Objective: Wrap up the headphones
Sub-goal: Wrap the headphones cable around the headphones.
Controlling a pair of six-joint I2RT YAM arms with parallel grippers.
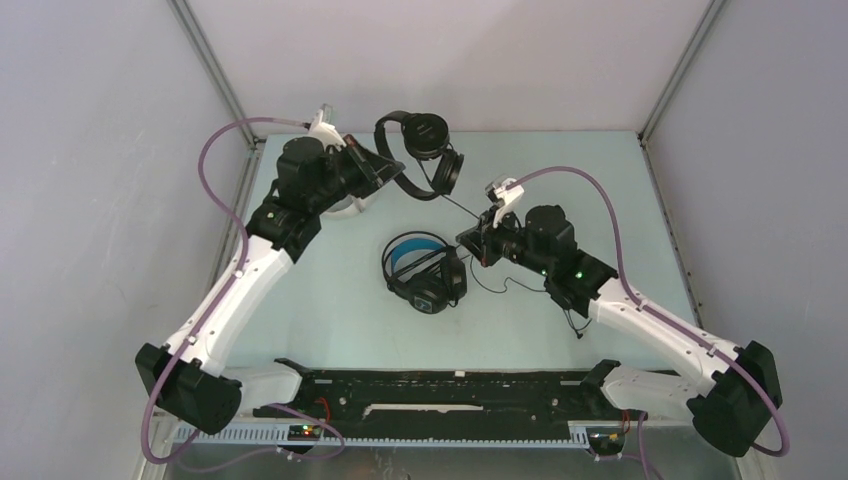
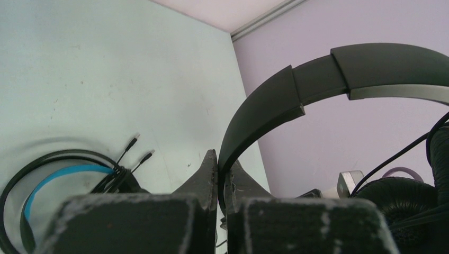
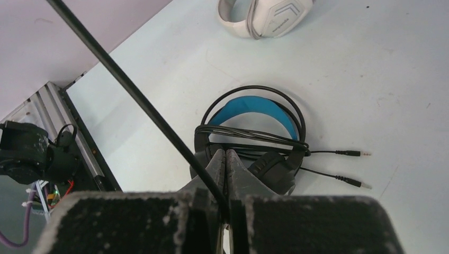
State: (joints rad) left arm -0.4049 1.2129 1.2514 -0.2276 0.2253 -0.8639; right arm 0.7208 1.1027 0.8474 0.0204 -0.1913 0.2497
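- Slim all-black headphones (image 1: pixel 425 150), upper centre of top view: left gripper (image 2: pixel 219 159) clamped tight on headband (image 2: pixel 317 74).
- Black-blue headphones (image 1: pixel 425 272), frame centre: cable wound on, done. White-grey set (image 3: pixel 265 16), top edge of right wrist view.
- Cable (image 3: pixel 132 97) runs taut, upper left down to right gripper (image 3: pixel 226 153), pinched shut on it.
- Step (judged): winding cable round held set. Keep headband grip firm, tension light (slack tangles), turns side by side, clear of centre plugs (image 3: pixel 360 154).

I'm in a lab test cell. Blank panels (image 1: pixel 450 60) on aluminium posts (image 1: pixel 207 60) wall the table (image 1: pixel 330 330) beyond my left pincer (image 1: pixel 388 175).
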